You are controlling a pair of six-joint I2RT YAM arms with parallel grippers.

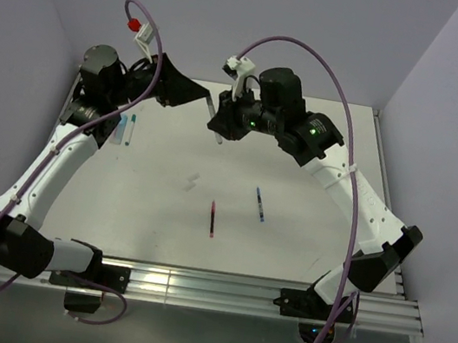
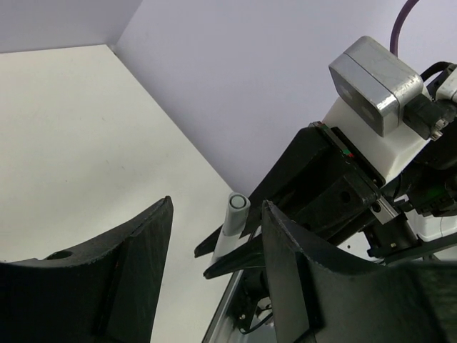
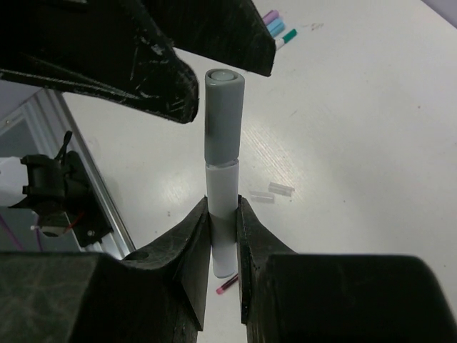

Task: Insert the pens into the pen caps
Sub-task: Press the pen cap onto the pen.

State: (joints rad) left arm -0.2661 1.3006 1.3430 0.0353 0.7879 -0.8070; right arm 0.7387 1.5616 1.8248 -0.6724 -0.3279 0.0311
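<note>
Aloft, right gripper [image 3: 223, 214] clamps a grey-capped white pen [image 3: 222, 187], cap end toward the gaping left gripper [image 2: 218, 214].

pen [image 3: 223, 184]: lower end hidden (in right gripper [image 3: 223, 209]) | pale bits [image 1: 193, 182]: too small

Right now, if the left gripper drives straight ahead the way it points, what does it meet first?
Probably the grey cap on the white pen clamped in the right gripper; it sits ahead of the open left gripper. Gap unclear.
</note>
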